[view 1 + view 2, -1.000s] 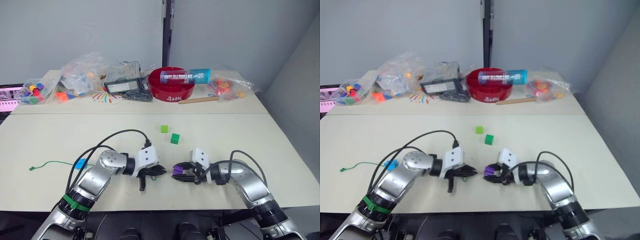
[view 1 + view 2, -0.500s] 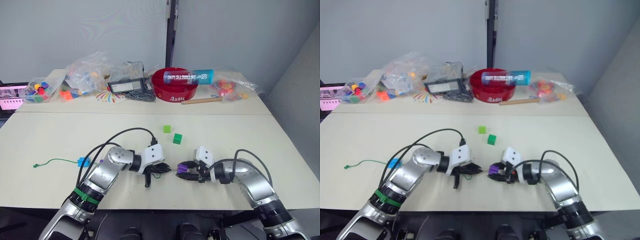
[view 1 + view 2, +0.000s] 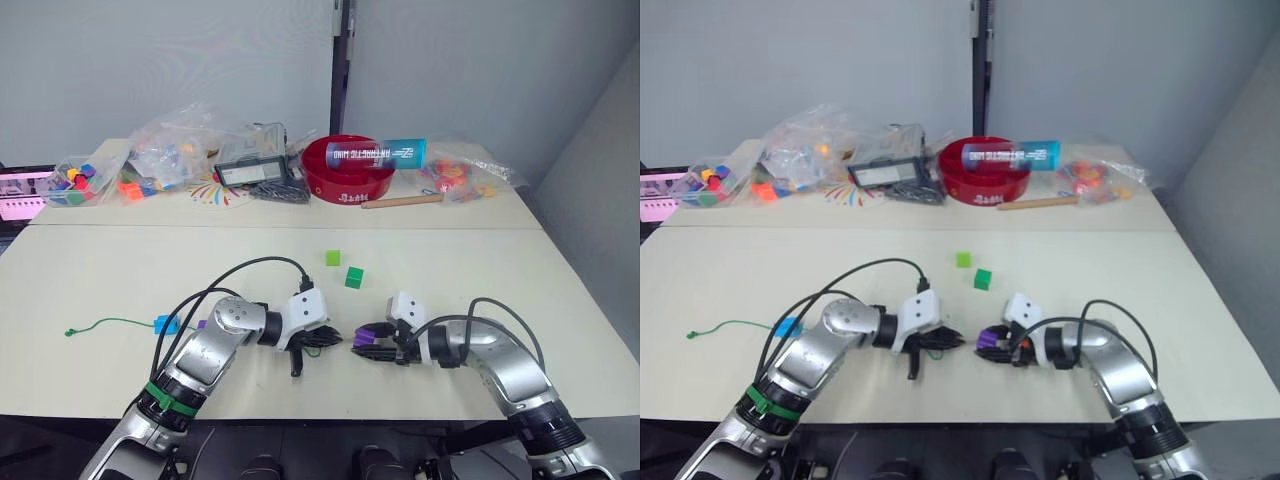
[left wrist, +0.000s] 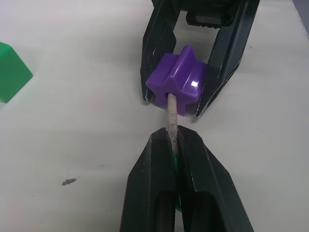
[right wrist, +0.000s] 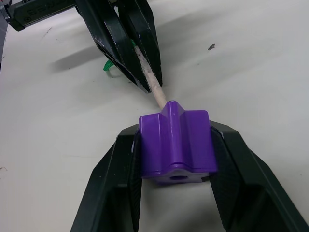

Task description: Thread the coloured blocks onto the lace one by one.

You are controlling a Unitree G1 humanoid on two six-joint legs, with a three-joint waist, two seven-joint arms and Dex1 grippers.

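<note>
My right gripper (image 5: 177, 131) is shut on a purple block (image 5: 176, 145) low over the table's front. My left gripper (image 4: 169, 134) is shut on the lace's pale stiff tip (image 4: 170, 113). The tip meets the near face of the purple block (image 4: 176, 84) at its hole; how deep it goes is hidden. The green lace (image 3: 110, 322) trails left to a knot, with a blue block (image 3: 165, 324) on it and a small purple piece (image 3: 201, 323) beside that. A light green block (image 3: 332, 258) and a dark green block (image 3: 353, 277) lie loose behind the grippers.
On the rear table stand a red bowl (image 3: 347, 175) holding a blue can (image 3: 385, 153), a wooden stick (image 3: 400, 201), a black device (image 3: 248, 173) and clear bags of toy pieces (image 3: 165, 155). Black cables (image 3: 250, 268) loop from both arms.
The camera has shifted a little. Both grippers stay tip to tip, with the lace tip at the purple block.
</note>
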